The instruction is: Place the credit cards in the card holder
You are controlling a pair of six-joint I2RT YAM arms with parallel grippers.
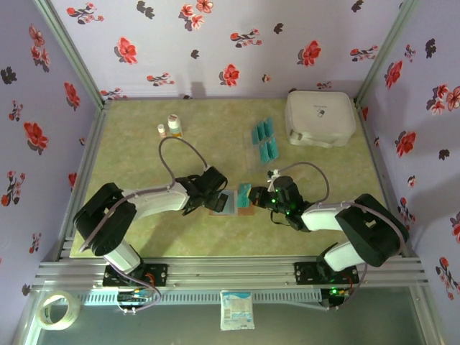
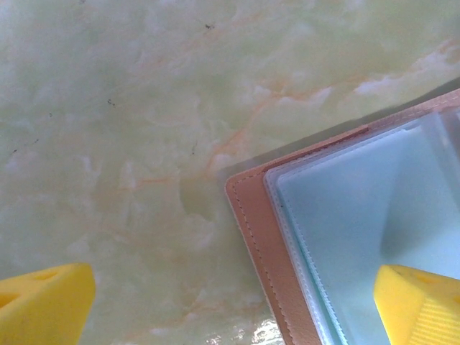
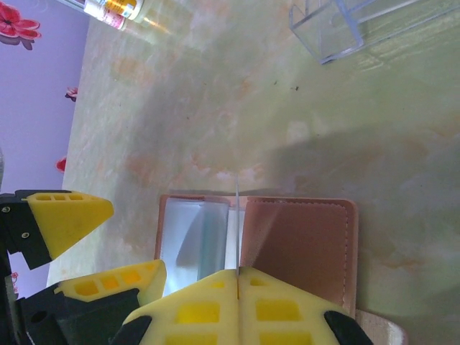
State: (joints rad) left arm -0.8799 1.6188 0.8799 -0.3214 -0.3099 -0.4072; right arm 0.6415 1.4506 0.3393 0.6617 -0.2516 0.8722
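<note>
Brown card holder (image 3: 295, 244) lies open; right tool (image 3: 237, 277) pinches teal card (image 1: 244, 192); left tool (image 2: 233, 305) spread.

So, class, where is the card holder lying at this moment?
In the top view the card holder lies open at the near middle of the table, between the left gripper and the right gripper, nearer than the credit cards.

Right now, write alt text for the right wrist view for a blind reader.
The right gripper, shut on a credit card seen edge-on, holds it over the fold of the open card holder on the green marbled table. The left gripper, open, sits by the holder's pocketed half.
</note>
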